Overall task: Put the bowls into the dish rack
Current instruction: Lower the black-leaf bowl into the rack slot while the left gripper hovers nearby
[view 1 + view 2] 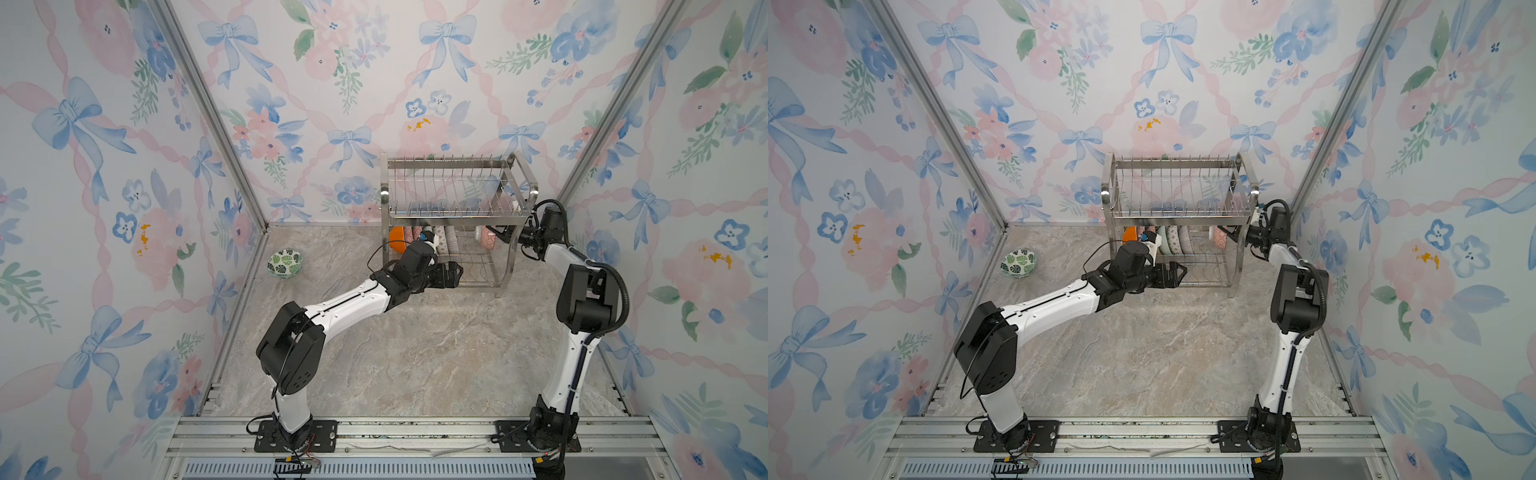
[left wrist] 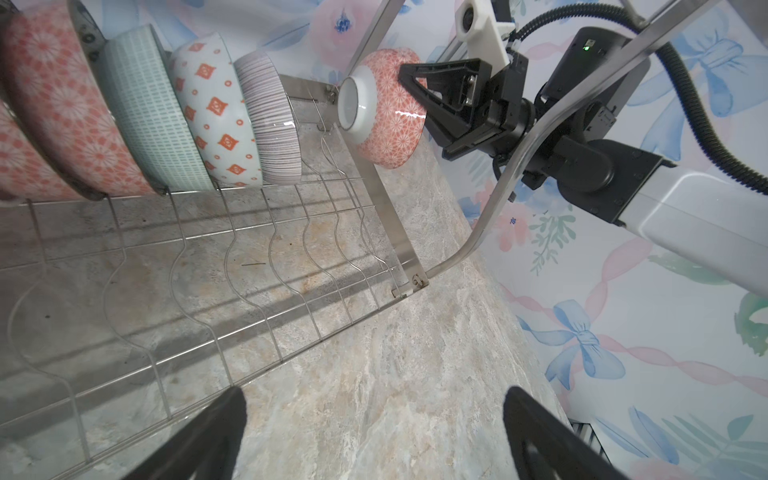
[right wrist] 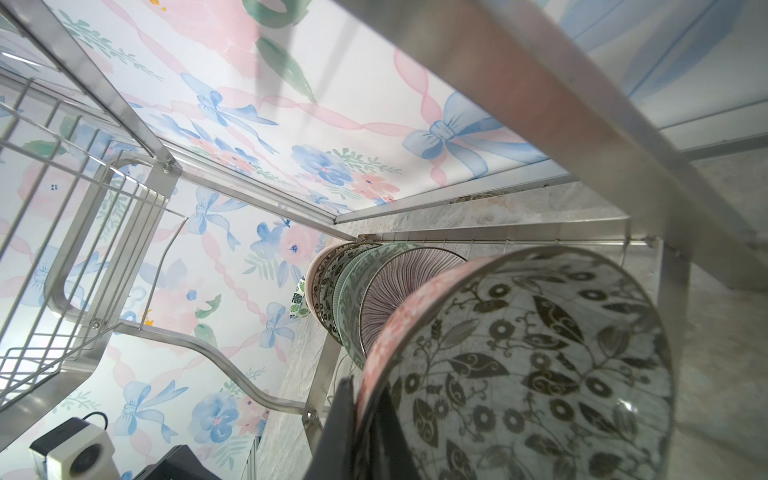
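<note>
The dish rack [image 1: 453,195] [image 1: 1177,187] stands at the back of the table. Several bowls [image 2: 216,108] stand on edge in a row on its lower tier, with an orange bowl [image 1: 397,240] at the left end. My right gripper [image 1: 494,232] [image 3: 365,399] is shut on the rim of a bowl [image 2: 390,120] [image 3: 540,374], pink outside with dark leaves inside, held on edge at the tier's right end, apart from the row. My left gripper [image 1: 455,274] [image 2: 374,399] hangs open and empty just in front of the lower tier. A green-leaf bowl [image 1: 284,262] [image 1: 1017,262] lies on the table.
The rack's upper tier [image 1: 451,183] of upright prongs holds nothing. A curved steel side leg [image 2: 511,174] crosses in front of my right arm. The green-leaf bowl sits close to the left wall's metal frame [image 1: 249,266].
</note>
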`<state>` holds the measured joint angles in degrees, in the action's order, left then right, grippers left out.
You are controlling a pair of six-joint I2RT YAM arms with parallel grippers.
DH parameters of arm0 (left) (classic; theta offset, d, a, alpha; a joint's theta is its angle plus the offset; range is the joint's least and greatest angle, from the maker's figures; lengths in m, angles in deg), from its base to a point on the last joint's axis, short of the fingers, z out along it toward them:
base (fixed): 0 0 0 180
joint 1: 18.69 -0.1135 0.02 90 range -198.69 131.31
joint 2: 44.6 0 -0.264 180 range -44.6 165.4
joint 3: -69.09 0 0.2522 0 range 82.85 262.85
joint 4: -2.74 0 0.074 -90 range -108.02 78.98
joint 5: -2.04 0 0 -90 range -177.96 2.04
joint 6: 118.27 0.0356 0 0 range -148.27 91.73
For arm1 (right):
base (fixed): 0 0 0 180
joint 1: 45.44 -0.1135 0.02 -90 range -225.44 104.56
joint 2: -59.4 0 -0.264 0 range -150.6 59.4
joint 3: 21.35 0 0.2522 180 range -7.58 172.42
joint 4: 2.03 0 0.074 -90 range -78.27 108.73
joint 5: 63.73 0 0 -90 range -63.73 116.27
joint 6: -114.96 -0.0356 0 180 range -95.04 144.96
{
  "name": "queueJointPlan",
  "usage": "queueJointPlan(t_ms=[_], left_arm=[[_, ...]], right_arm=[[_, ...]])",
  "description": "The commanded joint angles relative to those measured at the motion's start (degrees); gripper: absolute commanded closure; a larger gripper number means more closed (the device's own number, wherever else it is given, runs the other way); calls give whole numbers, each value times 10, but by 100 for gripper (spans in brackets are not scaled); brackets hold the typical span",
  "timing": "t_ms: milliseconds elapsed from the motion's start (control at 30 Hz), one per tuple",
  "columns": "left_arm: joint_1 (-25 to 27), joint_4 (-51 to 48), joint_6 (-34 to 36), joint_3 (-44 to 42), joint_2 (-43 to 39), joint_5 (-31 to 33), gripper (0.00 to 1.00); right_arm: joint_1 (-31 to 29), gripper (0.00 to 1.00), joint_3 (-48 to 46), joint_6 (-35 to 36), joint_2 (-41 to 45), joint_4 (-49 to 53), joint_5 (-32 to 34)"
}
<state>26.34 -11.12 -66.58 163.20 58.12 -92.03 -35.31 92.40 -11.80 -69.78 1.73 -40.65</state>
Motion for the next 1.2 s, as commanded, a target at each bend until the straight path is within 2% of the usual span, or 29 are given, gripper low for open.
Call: queueJointPlan(t_ms=[0, 367, 933, 1067, 1167], left_arm=[[0, -8, 19, 21, 11, 17, 2], [0, -21, 19, 19, 11, 20, 2], [-1, -25, 17, 20, 18, 17, 2], [0, -27, 16, 19, 17, 16, 2], [0, -28, 17, 19, 17, 16, 2]], right_arm=[[-16, 100, 36, -12, -18, -23, -34], [-48, 100, 83, -26, -65, -19, -56], [-61, 100, 92, -308, -147, -333, -82], [-60, 100, 89, -332, -152, -364, -84], [-57, 100, 85, -324, -150, -353, -81]])
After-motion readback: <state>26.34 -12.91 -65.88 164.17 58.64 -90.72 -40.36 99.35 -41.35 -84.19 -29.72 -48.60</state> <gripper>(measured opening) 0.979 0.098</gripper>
